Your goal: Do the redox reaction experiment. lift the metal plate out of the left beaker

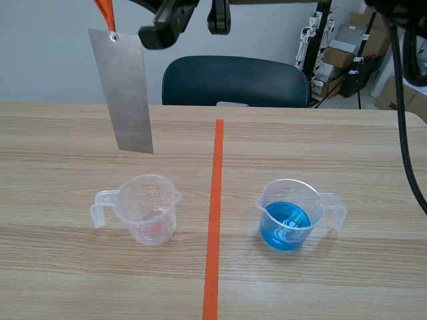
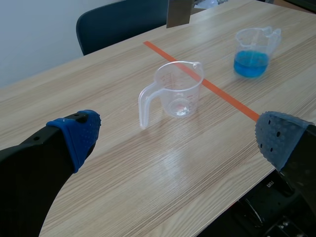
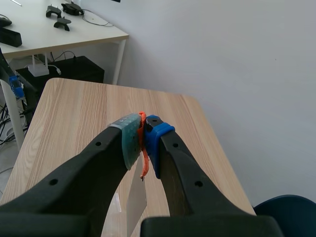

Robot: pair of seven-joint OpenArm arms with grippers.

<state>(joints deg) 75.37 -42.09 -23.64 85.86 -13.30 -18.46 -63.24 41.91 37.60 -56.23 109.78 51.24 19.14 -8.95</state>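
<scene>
Grey, flat rectangular metal plate point(image 1: 127, 93) is hanging in the air from an orange ribbon point(image 1: 105, 12). It is fully out of, and beyond, the empty clear plastic beaker point(image 1: 148, 208) standing left of the orange-red tape line point(image 1: 214, 220). Right gripper point(image 3: 143, 133) is pinching the ribbon between its closed fingers, with the plate dangling beneath. Left gripper point(image 2: 177, 131) is hovering with fingers spread wide and nothing between them, the empty beaker ahead of it. A second clear beaker point(image 1: 293, 192), holding blue liquid, is standing right of the tape. Light wood-grain surface point(image 1: 67, 280) is carrying both beakers. A dark blue chair point(image 1: 233, 81) is sitting behind it, with cardboard boxes point(image 1: 340, 53) stacked near a pale wall.
</scene>
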